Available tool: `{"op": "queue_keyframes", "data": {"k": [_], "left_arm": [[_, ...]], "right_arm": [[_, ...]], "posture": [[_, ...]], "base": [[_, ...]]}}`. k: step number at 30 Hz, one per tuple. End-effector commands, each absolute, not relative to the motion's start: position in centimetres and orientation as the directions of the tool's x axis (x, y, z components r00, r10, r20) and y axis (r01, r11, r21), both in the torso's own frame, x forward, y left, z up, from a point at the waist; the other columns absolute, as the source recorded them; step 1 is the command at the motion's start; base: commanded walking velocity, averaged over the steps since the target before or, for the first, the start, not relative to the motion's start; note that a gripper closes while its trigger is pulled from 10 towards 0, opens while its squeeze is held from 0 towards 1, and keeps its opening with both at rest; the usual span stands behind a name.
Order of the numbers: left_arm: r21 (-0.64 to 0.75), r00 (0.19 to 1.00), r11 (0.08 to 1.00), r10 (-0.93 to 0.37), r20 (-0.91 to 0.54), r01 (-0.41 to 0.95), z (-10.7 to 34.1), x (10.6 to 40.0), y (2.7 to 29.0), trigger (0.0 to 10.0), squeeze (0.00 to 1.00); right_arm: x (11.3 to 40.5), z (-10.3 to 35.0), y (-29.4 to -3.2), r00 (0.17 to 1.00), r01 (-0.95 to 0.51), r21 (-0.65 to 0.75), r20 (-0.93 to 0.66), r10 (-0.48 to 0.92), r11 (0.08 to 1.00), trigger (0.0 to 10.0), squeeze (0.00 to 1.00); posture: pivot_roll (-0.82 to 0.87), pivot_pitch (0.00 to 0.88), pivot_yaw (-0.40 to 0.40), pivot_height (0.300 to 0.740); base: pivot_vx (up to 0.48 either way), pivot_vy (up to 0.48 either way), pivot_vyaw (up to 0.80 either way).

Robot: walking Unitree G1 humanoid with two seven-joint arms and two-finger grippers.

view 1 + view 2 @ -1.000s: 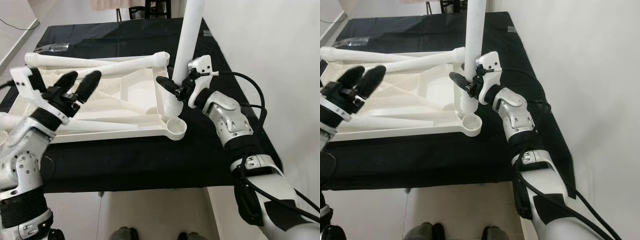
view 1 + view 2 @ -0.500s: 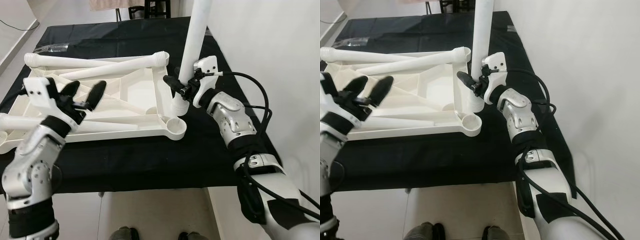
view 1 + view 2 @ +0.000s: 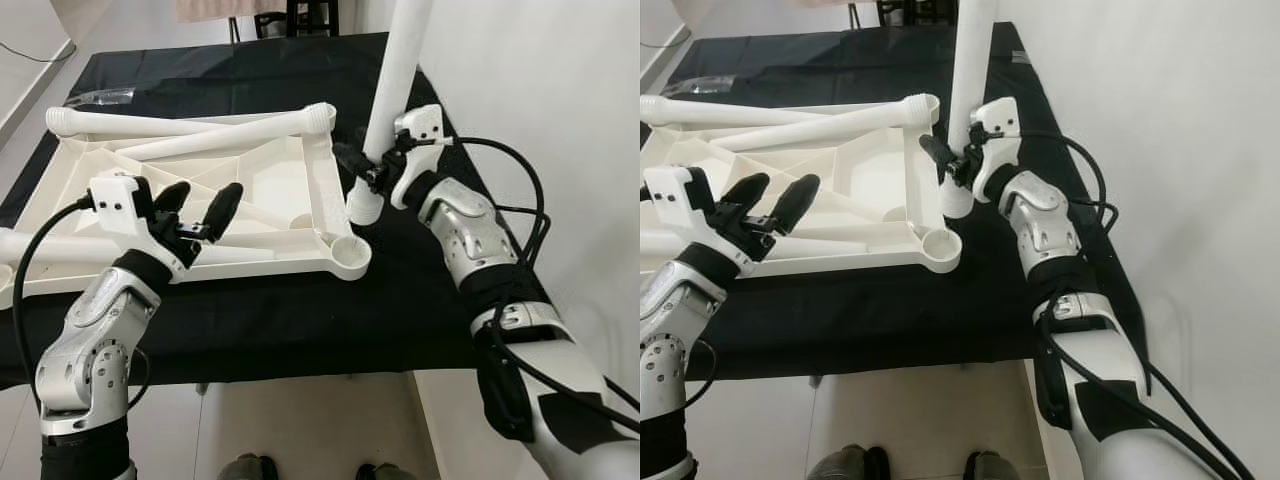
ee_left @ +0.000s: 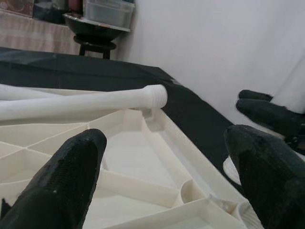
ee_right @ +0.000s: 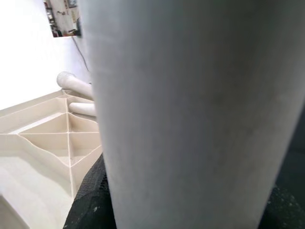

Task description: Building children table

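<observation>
Beside corner socket (image 3: 351, 257), right pincer (image 3: 366, 172) held leg (image 3: 392, 100) clear.

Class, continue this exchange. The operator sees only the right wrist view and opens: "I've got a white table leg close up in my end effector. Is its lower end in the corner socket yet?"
Observer: No. The table leg, gripped by the right end effector, ends beside the upturned tabletop's right rim, short of the corner socket.
Operator: Is the leg upright?
Observer: Tilted; its top leans to the robot's right.
Operator: Where's the other arm?
Observer: The left end effector hovers open over the tabletop's near left part.
</observation>
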State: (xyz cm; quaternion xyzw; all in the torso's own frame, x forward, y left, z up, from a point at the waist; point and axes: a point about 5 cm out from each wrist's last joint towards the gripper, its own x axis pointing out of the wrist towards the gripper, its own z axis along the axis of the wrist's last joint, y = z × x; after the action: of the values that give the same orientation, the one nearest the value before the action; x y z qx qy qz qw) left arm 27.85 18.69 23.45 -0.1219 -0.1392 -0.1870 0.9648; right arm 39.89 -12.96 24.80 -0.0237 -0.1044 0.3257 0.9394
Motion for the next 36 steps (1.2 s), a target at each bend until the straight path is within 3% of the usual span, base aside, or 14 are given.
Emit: {"op": "queue_keyframes", "data": {"k": [1,7,16,20,24,28,32,36], "left_arm": [[-0.188,0.879,0.889,-0.343,0.33,0.418,23.4,27.3,18.7,10.0,0.0],[-0.164,0.797,0.803,-0.499,0.341,0.573,23.3,25.7,17.6,10.0,0.0],[-0.145,0.786,0.792,-0.532,0.315,0.594,23.0,25.2,17.7,10.0,0.0],[-0.155,0.722,0.71,-0.644,0.252,0.687,21.7,23.8,16.6,10.0,0.0],[-0.146,0.651,0.635,-0.743,0.156,0.759,19.8,22.4,14.7,10.0,0.0],[-0.144,0.649,0.636,-0.759,0.061,0.758,17.8,21.3,12.8,10.0,0.0],[-0.101,0.679,0.676,-0.734,0.001,0.73,16.6,20.8,12.2,10.0,0.0],[-0.034,0.662,0.665,-0.746,-0.073,0.746,15.6,19.6,11.3,10.0,0.0]], "right_arm": [[39.9,25.4,-12.9,0.746,-0.62,-0.131,0.204,0.633,0.773,10.0,0.0],[39.3,25.3,-12.3,0.671,-0.695,-0.177,0.189,0.717,0.697,10.0,0.0],[39.2,25.2,-12.7,0.668,-0.697,-0.186,0.183,0.721,0.693,10.0,0.0],[39.0,25.0,-12.9,0.634,-0.728,-0.19,0.176,0.753,0.658,10.0,0.0],[38.1,24.4,-12.5,0.538,-0.803,-0.219,0.136,0.832,0.555,10.0,0.0],[36.3,24.2,-12.4,0.342,-0.907,-0.221,0.111,0.933,0.359,10.0,0.0],[35.7,24.5,-13.0,0.294,-0.924,-0.219,0.113,0.949,0.313,10.0,0.0],[35.8,24.5,-13.5,0.303,-0.921,-0.229,0.094,0.948,0.316,10.0,0.0]], "posture": [[0.04,0.161,-0.009,0.74],[0.05,0.172,-0.007,0.74],[0.07,0.178,-0.006,0.74],[0.07,0.182,-0.004,0.74],[0.07,0.198,0.001,0.74],[0.08,0.238,0.011,0.74],[0.08,0.27,0.018,0.74],[0.09,0.313,0.027,0.74]], "base": [[0.0,0.0,0.0],[0.0,0.0,0.0],[0.0,0.0,0.0],[0.0,0.0,0.0],[0.0,0.0,0.0],[0.0,0.0,0.0],[0.0,0.0,0.0],[0.0,0.0,0.0]]}}
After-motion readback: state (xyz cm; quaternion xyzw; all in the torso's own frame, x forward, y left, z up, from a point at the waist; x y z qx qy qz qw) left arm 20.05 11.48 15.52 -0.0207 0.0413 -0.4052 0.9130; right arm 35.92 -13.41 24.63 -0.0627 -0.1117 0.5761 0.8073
